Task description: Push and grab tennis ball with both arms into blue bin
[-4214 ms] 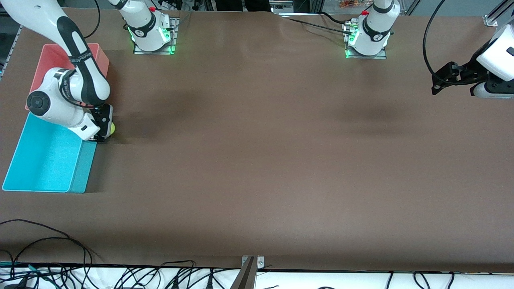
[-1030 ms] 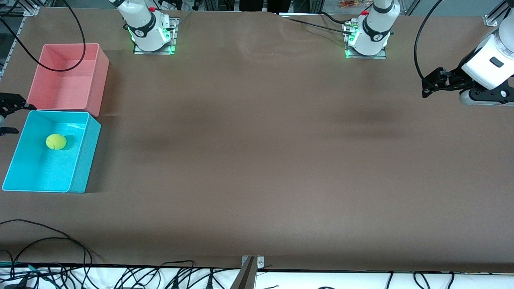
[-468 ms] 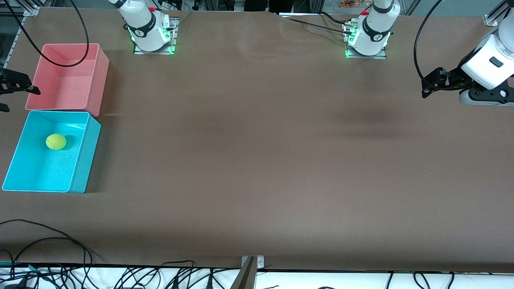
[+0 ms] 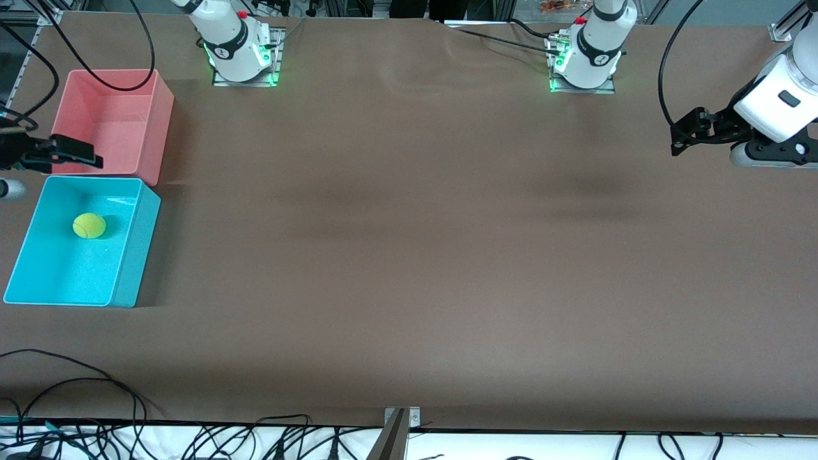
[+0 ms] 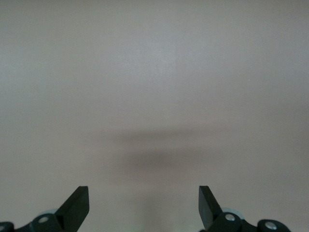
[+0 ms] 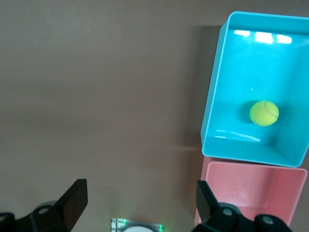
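1. Front view: the tennis ball [image 4: 89, 225] lies inside the blue bin [image 4: 137, 255], which touches the pink bin [image 4: 156, 134]. The right gripper [image 4: 38, 156] hangs over the pink bin's edge; the left gripper [image 4: 687, 134] waits over the table [image 4: 415, 255].
2. Left wrist view: the left gripper's fingers [image 5: 77, 208] stand wide apart over bare table.
3. Right wrist view: the right gripper's fingers [image 6: 73, 202] are apart, holding nothing; the ball rests in the blue bin.
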Controlling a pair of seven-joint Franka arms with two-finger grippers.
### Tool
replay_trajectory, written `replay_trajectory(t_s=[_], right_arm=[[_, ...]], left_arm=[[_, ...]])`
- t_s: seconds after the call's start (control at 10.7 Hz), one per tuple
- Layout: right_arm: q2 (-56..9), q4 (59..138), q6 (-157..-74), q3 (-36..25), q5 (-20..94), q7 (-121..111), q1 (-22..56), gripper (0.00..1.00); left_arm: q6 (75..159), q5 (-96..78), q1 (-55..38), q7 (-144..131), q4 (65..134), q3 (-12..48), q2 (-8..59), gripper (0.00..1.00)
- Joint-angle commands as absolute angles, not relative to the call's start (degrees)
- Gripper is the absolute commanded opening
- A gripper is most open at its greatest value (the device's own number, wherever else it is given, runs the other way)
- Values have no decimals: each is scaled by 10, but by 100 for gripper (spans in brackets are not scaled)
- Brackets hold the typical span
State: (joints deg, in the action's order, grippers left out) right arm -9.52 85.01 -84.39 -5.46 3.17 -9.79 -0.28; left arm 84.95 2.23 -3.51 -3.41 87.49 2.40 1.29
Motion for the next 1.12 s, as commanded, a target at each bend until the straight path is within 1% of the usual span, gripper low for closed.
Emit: replay_trajectory(t_s=[0.0,0.09,0.19,0.47,0.56,0.84,0.94,1.03], right_arm=[[-44,954,-947,-38,29,-42,5,100],[-44,954,-948,-29,29,12,11,100],[-44,954,-953,-29,28,33,26,100],[-45,955,-947,-24,29,89,38,100],[-45,953,-946,-5,29,105,35,100],[-45,952,-947,7,24,103,-4,100],[-45,951,-949,23,22,98,-27,100],[-47,951,-954,52,-2,92,-53,100]], left_arm=[[836,14,-35,-39,860,24,18,100],[832,14,-36,-39,860,24,18,100],[832,13,-36,-39,860,25,18,100],[831,13,-36,-39,859,25,18,100],[831,13,-37,-39,858,25,18,100],[831,13,-38,-39,858,26,18,100],[831,13,-38,-39,858,26,19,100],[831,13,-38,-39,859,26,18,100]])
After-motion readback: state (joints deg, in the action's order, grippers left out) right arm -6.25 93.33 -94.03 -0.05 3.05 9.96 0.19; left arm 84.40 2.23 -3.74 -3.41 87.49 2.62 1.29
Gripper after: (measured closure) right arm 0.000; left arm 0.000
